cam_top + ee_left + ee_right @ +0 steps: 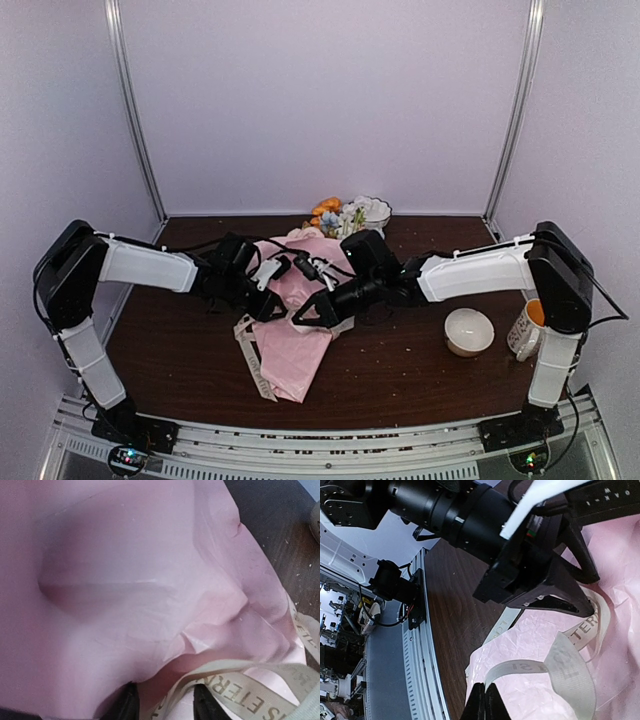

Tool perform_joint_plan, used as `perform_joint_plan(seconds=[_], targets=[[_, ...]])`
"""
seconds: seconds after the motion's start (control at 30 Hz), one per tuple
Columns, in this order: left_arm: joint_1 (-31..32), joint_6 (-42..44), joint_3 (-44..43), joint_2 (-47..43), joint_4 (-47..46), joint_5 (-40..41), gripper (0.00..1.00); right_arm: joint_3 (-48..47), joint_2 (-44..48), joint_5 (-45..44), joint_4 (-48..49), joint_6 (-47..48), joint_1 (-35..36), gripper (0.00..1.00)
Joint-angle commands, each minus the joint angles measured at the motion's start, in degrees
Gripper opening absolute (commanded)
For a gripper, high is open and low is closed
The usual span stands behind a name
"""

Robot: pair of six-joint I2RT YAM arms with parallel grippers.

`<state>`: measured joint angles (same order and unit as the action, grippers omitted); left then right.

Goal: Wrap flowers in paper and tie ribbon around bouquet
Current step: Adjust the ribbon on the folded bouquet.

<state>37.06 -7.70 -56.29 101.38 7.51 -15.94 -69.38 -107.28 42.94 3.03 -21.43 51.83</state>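
Evidently pinching the end of the ribbon point(570, 672) in the clenched right gripper point(485, 702), low over the paper point(125, 580), probably to pull 1 loop taut. Loosely straddling the ribbon with the left gripper point(165, 705), fingers point(205, 707) parted against the paper's crumpled middle, likely ready to catch it elsewhere. Leaves the flowers point(335, 213) poking from the paper's far end.

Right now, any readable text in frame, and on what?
"ETER", partial, upside down: ribbon, left wrist view.
"TER", partial: same ribbon, right wrist view.
White lettering on left arm's black housing: too blurred to read.
Rest of ribbon print: "IS" in right wrist view, otherwise hard to read.
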Motion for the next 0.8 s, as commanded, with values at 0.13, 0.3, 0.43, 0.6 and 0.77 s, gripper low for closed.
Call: perform_joint_plan(seconds=[0.13, 0.3, 0.43, 0.6, 0.77], targets=[[-1.1, 3.1, -3.0, -7.3, 5.3, -2.2, 0.59, 0.2, -2.0, -1.1, 1.1, -2.5, -1.9, 0.00], [-2.0, 5.1, -2.4, -11.2, 8.6, -4.7, 0.67, 0.5, -1.8, -1.0, 0.0, -1.7, -3.2, 0.00], [-4.4, 4.5, 0.3, -14.9, 8.6, -4.0, 0.65, 0.6, -2.0, -1.1, -1.0, -0.5, -3.3, 0.00], [-6.9, 5.0, 3.2, -17.1, 10.2, -1.4, 0.55, 0.3, -2.3, -1.1, -1.5, 0.0, -3.3, 0.00], [-6.9, 6.6, 6.0, -16.1, 11.8, -0.3, 0.60, -0.2, -2.2, -1.4, -2.4, 0.7, -3.3, 0.00]])
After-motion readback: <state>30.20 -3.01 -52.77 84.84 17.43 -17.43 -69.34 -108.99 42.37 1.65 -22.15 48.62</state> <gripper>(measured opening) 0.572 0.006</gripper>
